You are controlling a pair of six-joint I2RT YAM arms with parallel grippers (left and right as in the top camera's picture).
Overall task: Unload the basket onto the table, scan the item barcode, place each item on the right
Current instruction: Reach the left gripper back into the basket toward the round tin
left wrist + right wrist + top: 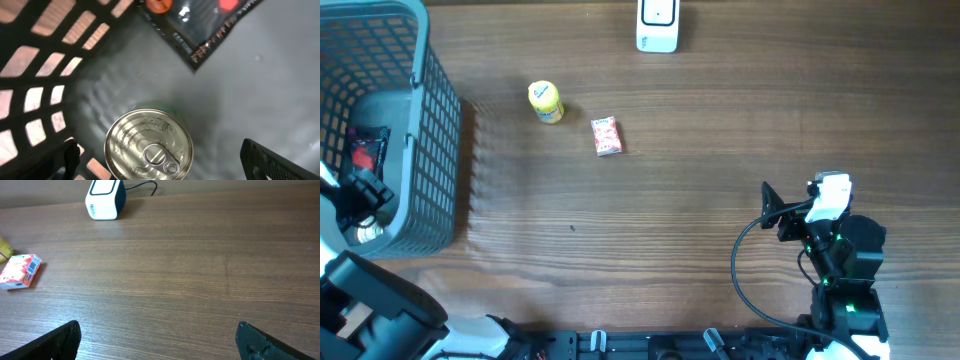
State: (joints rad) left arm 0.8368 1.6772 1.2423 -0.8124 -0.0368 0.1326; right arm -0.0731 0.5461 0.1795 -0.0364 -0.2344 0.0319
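Note:
My left gripper (160, 156) is down inside the grey mesh basket (432, 120), open, with its fingers on either side of a tin can (149, 147) with a pull-tab lid. The fingers stand apart from the can. Further into the basket lies a dark snack packet (200, 25) with red print. The white barcode scanner (657, 25) stands at the table's far edge. At the table's right front, my right gripper (775, 210) hovers open with nothing between its fingers, facing the scanner (105, 197).
A small yellow bottle (546, 101) and a red-and-white box (607, 136) lie on the wooden table between basket and scanner. The box (20, 271) shows at the left of the right wrist view. The basket's mesh walls (35, 75) close in my left gripper.

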